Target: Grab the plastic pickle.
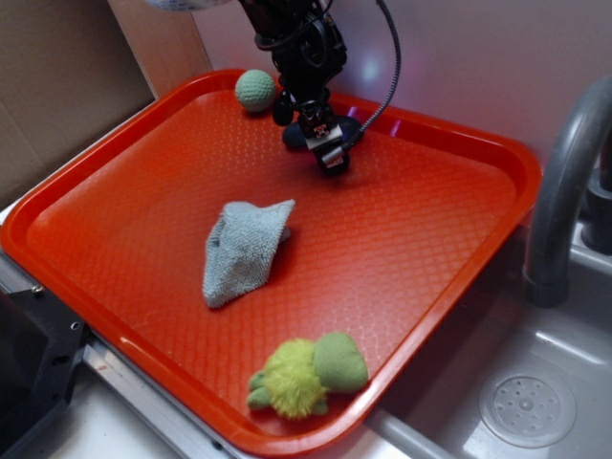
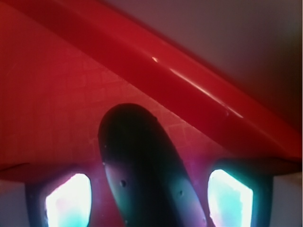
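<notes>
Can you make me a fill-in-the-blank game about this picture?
1. The tray is colored ____.
2. The claw sits over the dark ____, near the tray's far edge.
3. The crumpled cloth lies in the ____ of the tray.
4. In the wrist view, the pickle lies ____ the two glowing fingers.

Answers: red, pickle, middle, between

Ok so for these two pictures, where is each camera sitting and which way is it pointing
Exterior: sits high off the tray's near side, looking down and across it toward the back wall; shows the arm's lower part and the pincer lowered at the far rim.
Wrist: rides just behind the pincer, looking past its fingers at the tray floor and rim; both fingers show, glowing, either side of the plastic pickle.
Shared: pickle, pincer and the red tray's far rim.
</notes>
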`<state>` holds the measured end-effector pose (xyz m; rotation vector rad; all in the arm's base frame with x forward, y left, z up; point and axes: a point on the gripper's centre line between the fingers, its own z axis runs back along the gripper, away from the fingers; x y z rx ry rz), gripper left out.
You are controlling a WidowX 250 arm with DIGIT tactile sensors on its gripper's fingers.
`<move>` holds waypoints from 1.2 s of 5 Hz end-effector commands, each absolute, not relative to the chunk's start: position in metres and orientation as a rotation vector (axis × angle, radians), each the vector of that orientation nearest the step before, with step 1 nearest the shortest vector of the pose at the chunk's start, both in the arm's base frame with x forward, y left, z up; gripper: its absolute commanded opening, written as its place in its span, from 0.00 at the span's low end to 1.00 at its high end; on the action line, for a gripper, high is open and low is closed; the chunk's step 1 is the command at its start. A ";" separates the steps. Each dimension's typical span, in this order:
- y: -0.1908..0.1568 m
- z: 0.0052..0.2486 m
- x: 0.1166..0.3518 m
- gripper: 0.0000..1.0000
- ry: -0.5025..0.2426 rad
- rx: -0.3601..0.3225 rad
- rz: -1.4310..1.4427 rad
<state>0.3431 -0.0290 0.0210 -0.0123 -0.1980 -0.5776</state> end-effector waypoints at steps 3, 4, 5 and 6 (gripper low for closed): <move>-0.067 0.068 0.267 0.00 -0.236 -0.129 -0.497; -0.043 0.119 0.255 0.00 -0.241 -0.160 -0.267; 0.008 0.168 0.249 0.00 -0.140 -0.182 -0.003; 0.041 0.185 0.233 0.00 -0.081 -0.166 0.212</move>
